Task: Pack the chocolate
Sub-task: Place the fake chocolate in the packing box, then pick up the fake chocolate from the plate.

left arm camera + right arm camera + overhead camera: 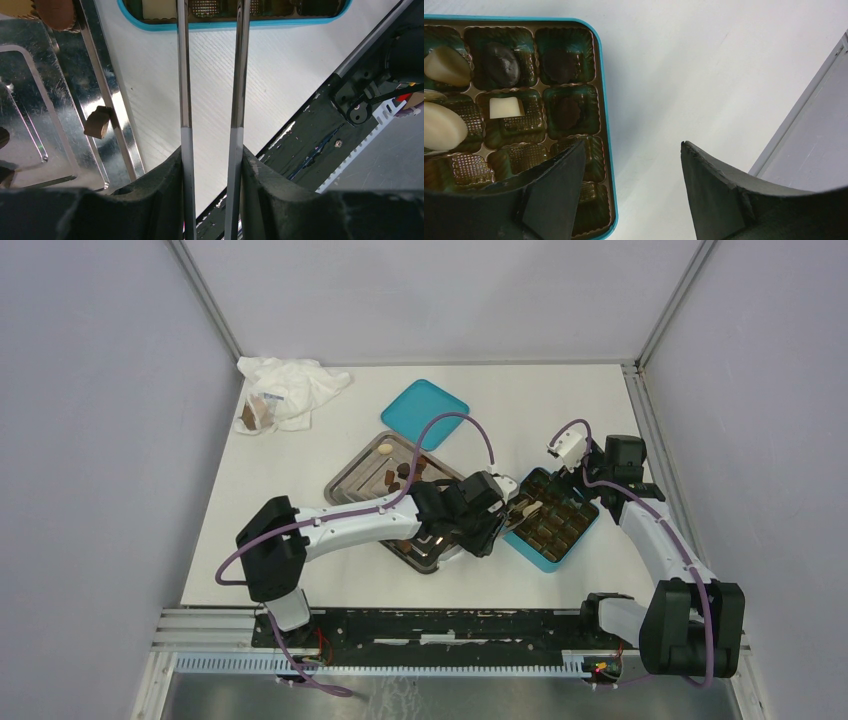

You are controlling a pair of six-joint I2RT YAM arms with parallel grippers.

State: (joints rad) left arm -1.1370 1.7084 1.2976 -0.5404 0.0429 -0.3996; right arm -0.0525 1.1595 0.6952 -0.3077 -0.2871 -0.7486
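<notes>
Left wrist: left claw (pixel 212 15) tips, box (pixel 280 22) cropped by frame.

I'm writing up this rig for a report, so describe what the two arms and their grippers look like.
The left arm and right arm have white link shells with chunky black joints, and a purple cable loops along each. The left gripper carries two long, thin steel blades set in black holders. The right gripper has broad black wedge-shaped fingers.
</notes>
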